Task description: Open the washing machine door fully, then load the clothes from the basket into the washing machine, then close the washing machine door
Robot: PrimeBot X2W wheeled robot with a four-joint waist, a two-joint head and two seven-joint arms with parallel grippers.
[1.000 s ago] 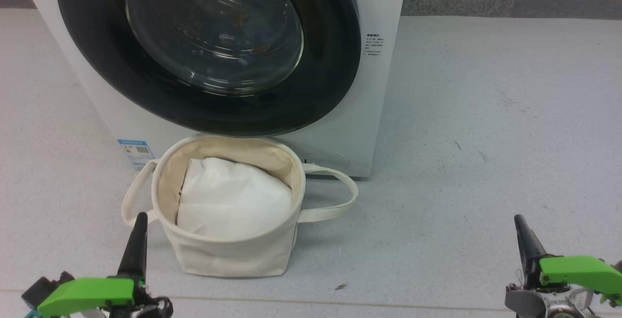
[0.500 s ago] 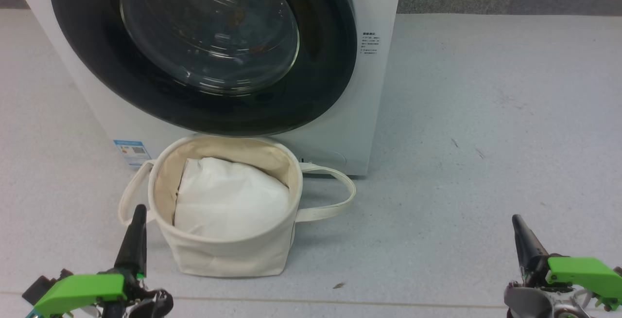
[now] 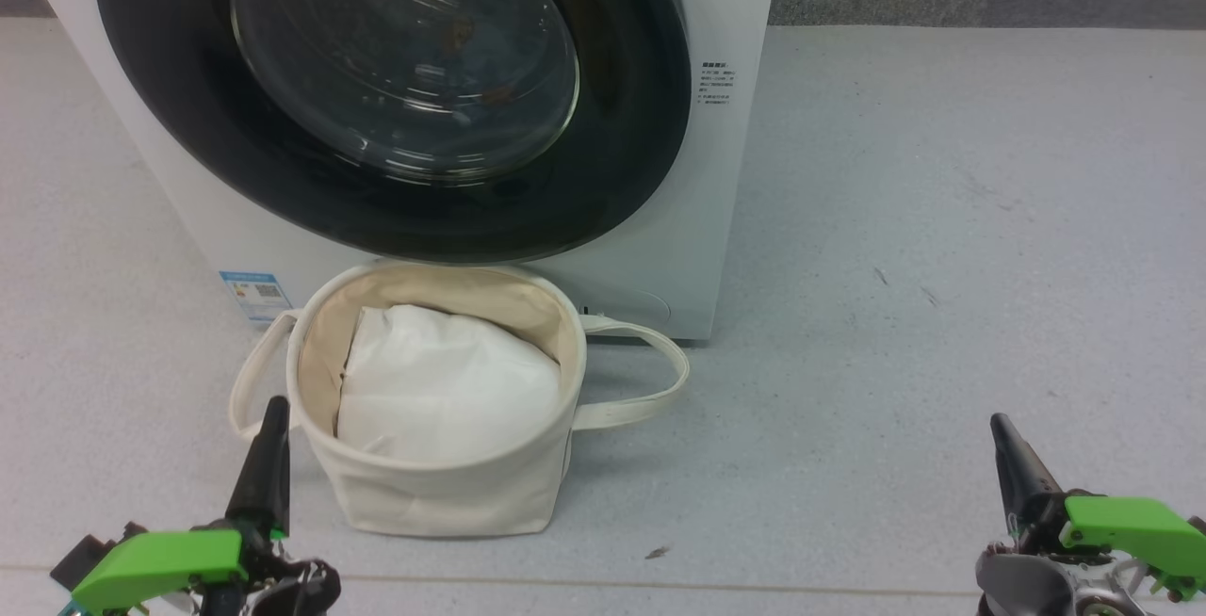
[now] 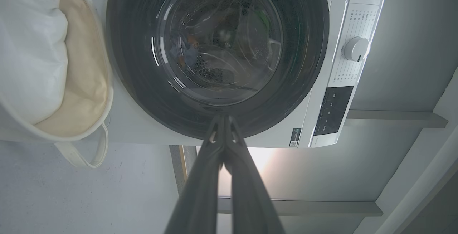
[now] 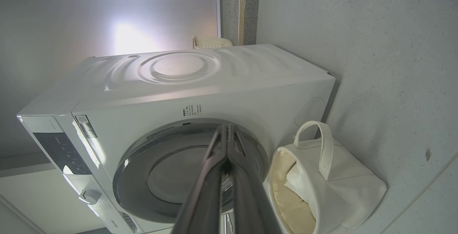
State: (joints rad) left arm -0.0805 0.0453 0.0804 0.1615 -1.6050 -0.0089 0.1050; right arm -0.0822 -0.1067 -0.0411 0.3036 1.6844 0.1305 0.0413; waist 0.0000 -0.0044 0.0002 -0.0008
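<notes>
**Head view**
- Machine [image 3: 744, 173]: its white front fills your upper left, with a blue sticker [image 3: 252, 291] at its lower left corner.
- Door [image 3: 622, 173]: the black rim lies flat against the front, so it is shut.
- Clothes [image 3: 460, 30]: you get only orange-brown spots behind the glass and cannot tell more.
- Basket [image 3: 443, 503]: it stands on the floor [image 3: 942, 267] just in front of the machine, below the door. A white bundle [image 3: 443, 390] lies inside and the handles loop out to both sides.
- Left gripper [image 3: 275, 409]: at lower left, fingers pressed together on nothing, the tip just beside the basket's left handle.
- Right gripper [image 3: 999, 423]: at lower right, well apart from the basket, fingers pressed together and empty.
- Change: against a second ago the whole picture sits slightly further left and up, which is the camera moving. Door, basket and bundle lie as they did, and both grippers stay closed in their corners.

**Left wrist view**
- Fingers [image 4: 200, 191]: they are pressed together, and the tips show against the door's rim, apart from it.
- Door: shut, with an orange spot behind the glass.
- Basket: at your left edge, holding the bundle.
- Dial [image 4: 356, 49]: on the panel at right.

**Right wrist view**
- Fingers [image 5: 200, 198]: they are pressed together, in line with the door.
- Basket: just beside the door at lower right, one handle lying over its side.
</notes>
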